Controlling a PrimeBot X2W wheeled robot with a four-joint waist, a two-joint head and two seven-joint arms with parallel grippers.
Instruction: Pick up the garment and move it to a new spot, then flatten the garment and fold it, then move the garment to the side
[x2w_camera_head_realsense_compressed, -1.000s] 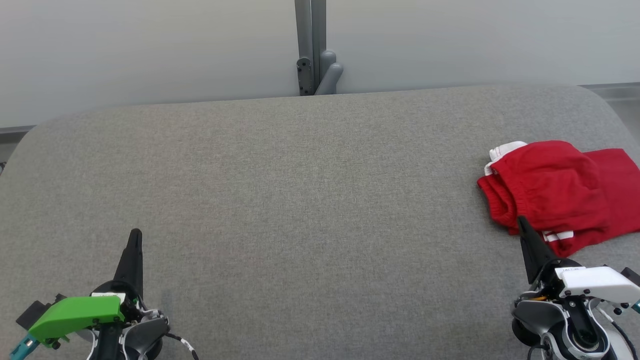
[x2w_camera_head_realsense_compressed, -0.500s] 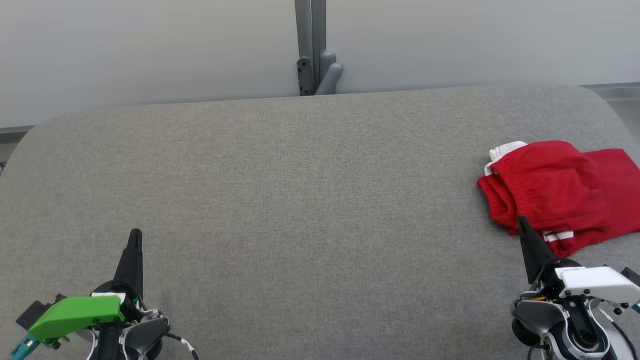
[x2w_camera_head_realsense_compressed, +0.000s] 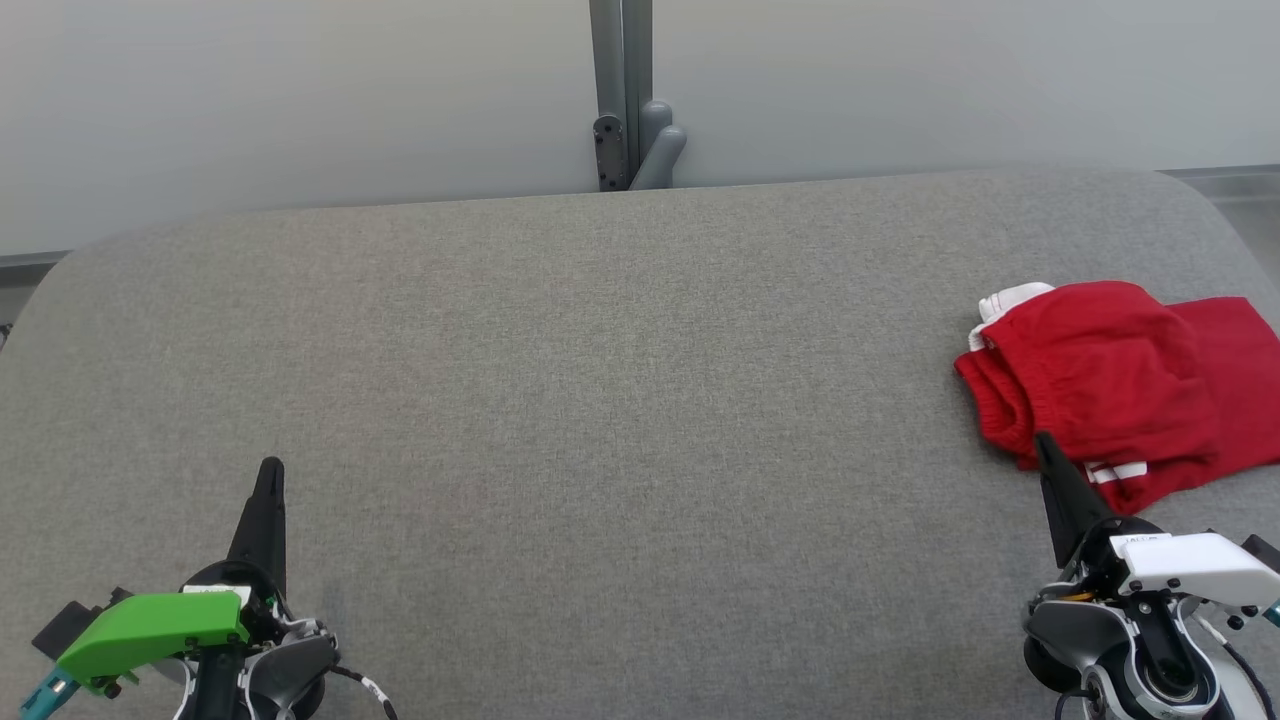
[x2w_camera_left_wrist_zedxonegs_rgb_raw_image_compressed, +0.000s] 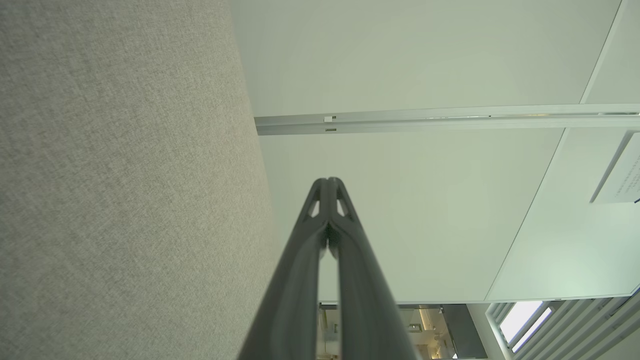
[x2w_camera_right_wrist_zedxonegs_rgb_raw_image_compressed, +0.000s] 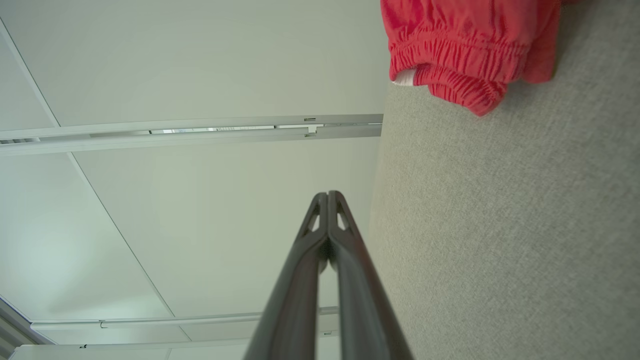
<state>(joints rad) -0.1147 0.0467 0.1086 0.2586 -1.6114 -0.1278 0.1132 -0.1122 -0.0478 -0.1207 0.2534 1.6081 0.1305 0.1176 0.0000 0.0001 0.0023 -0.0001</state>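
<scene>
Red garment (x2w_camera_head_realsense_compressed: 1110, 385), perhaps shorts, folded at the right of the grey padded table (x2w_camera_head_realsense_compressed: 600, 400), left gripper (x2w_camera_head_realsense_compressed: 271, 468) pressed together, empty, right gripper (x2w_camera_head_realsense_compressed: 1044, 442) pressed together near the garment

Right tool (x2w_camera_right_wrist_zedxonegs_rgb_raw_image_compressed: 328, 196) closed, empty — red garment's (x2w_camera_right_wrist_zedxonegs_rgb_raw_image_compressed: 465, 45) elastic waistband on grey cloth surface (x2w_camera_right_wrist_zedxonegs_rgb_raw_image_compressed: 500, 240) ahead, apart.

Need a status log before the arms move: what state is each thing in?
red garment: roughly folded, lying unheld at the right of the grey surface.
left hand: shut, empty, over bare surface.
right hand: shut, empty, apart from the garment.
</scene>
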